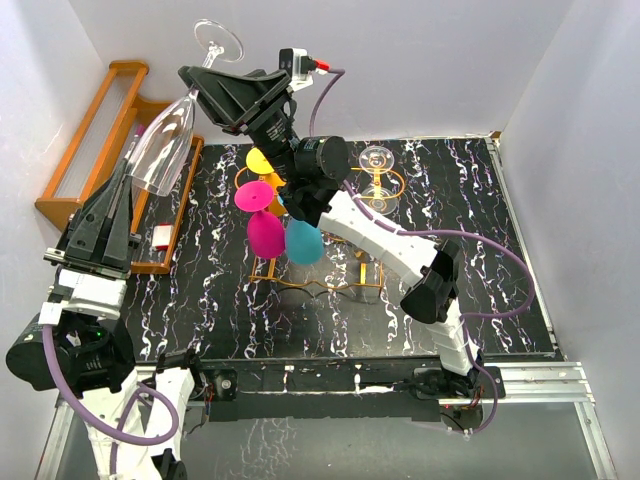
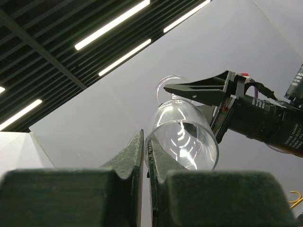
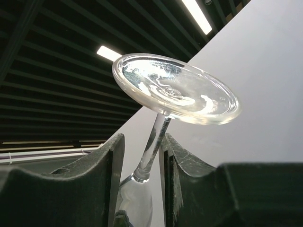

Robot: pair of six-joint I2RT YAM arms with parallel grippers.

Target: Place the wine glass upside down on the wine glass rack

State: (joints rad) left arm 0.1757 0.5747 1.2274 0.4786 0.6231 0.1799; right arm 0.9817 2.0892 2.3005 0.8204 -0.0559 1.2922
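Observation:
A clear wine glass [image 1: 163, 140] is held high over the table's left side, tilted, foot up and bowl down. My left gripper [image 1: 128, 180] is shut on the bowl's rim, one finger inside and one outside, as the left wrist view shows [image 2: 146, 138]; the glass [image 2: 185, 137] is near the middle of that view. My right gripper [image 1: 205, 82] is open around the stem [image 3: 154, 142] just under the foot [image 3: 175, 90]. The stem rests against one finger with a gap to the other. The gold wire wine glass rack [image 1: 365, 270] stands mid-table, below and to the right.
Yellow [image 1: 257, 160], magenta [image 1: 265, 232] and teal [image 1: 303, 242] glasses hang on the wire rack, and a clear glass [image 1: 377, 160] is at its far end. An orange wooden rack [image 1: 95, 140] lies at the far left, with a small red-and-white object [image 1: 165, 238] by it.

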